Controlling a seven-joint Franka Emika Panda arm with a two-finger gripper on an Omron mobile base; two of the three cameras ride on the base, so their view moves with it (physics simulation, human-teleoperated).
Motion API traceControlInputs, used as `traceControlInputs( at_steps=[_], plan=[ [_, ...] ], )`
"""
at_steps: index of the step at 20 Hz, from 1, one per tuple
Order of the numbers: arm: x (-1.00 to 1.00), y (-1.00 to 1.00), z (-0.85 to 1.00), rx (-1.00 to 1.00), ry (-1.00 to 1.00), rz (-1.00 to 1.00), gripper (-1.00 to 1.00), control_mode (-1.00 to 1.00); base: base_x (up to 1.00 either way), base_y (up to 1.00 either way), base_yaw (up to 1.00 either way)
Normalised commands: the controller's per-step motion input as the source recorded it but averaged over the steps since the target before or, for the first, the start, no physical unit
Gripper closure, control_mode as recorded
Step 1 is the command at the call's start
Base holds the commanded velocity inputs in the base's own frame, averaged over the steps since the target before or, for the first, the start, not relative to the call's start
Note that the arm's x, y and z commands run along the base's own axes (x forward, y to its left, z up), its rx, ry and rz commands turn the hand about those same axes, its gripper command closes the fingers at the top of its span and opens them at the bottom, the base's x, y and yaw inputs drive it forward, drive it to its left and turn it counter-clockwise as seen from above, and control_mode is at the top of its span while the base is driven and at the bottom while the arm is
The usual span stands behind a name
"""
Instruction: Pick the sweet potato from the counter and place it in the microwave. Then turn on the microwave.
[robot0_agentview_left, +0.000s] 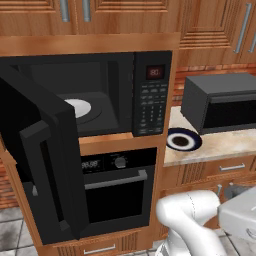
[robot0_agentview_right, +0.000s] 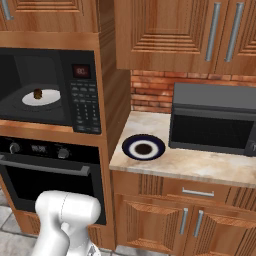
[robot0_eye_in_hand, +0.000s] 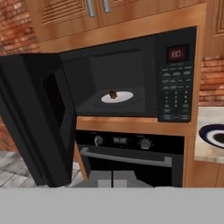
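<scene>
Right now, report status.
Gripper shut, empty. Small dark brown sweet potato on white plate inside black microwave. Door open.

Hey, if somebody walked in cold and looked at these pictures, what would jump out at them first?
The microwave, built in above the black oven, stands with its wide dark door swung far open to the left. Inside it the small brown sweet potato sits on a white plate. Off to the right, a blue-rimmed plate lies on the counter beside a dark grey box appliance.
</scene>
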Motion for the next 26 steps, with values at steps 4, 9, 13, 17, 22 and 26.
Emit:
traceControlInputs(
  at_steps=[4,9,13,17,22,26],
  plan=[
    [-0.23,0.0,0.0,0.0,-0.07,-0.01,1.0,-1.0,0.0,0.0,0.0],
    [-0.17,0.06,0.0,-0.01,-0.1,-0.02,1.0,-1.0,0.0,0.0,0.0],
    [-0.11,0.12,0.02,-0.01,-0.12,-0.01,1.0,-1.0,0.0,0.0,0.0],
    [-0.05,0.2,0.03,-0.02,-0.11,-0.01,1.0,-1.0,0.0,0.0,0.0],
    [-0.03,0.23,0.03,-0.02,-0.1,-0.01,1.0,-1.0,0.0,0.0,0.0],
    [-0.04,0.21,0.03,-0.01,-0.1,-0.01,1.0,-1.0,0.0,0.0,0.0]
  ],
)
